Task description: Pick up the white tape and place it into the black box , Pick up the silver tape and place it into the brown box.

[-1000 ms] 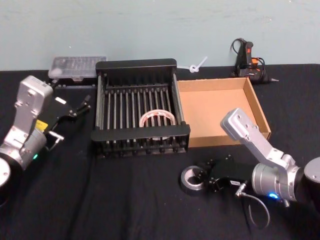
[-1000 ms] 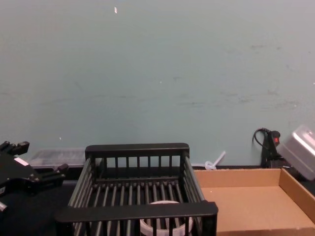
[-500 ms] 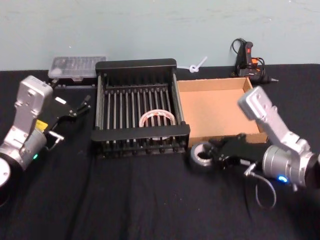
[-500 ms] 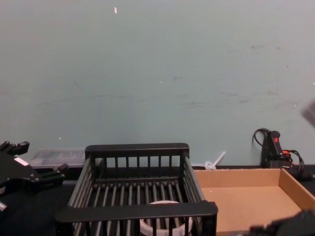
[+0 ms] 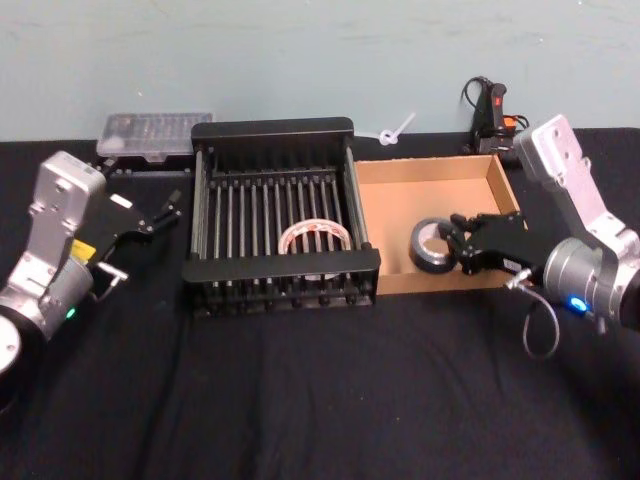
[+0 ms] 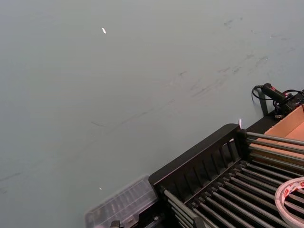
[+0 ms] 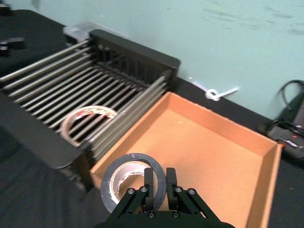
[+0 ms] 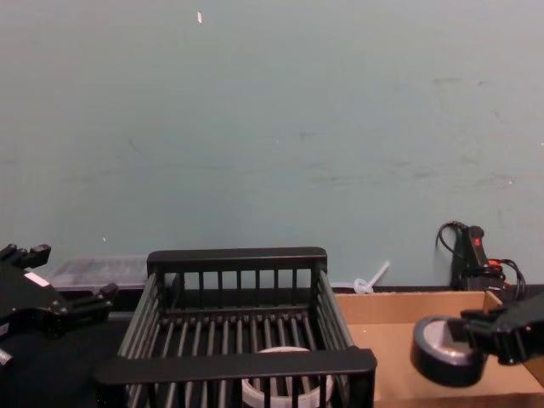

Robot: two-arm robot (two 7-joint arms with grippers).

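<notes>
A counter [image 5: 300,400] draped in black cloth stands in front of a pale teal wall. At the middle of it sits the black box [image 5: 272,130], a slatted crate with a thick rim. Touching its right side is the brown box [image 5: 400,210], shallow and wide, with low cardboard walls.

The left arm rests over the left part of the counter, beside the black box. Its left hand [image 5: 165,212] points toward that box's left wall, with its fingers spread apart and nothing between them.

The right arm reaches in from the right, above the front of the brown box. Its right hand [image 5: 462,243] is closed on the rim of the silver tape [image 5: 432,245]. That thick grey roll is held in the air over the front part of the brown box. In the chest view the roll hangs just above the cardboard floor and seems not to touch it.

The white tape [image 5: 316,236] lies flat on the slatted bottom of the black box, toward the front right.

Behind the black box's left corner lies a clear plastic case [image 5: 156,134]. Behind the brown box's far right corner stands a black glue gun [image 5: 492,115] with its cord.
</notes>
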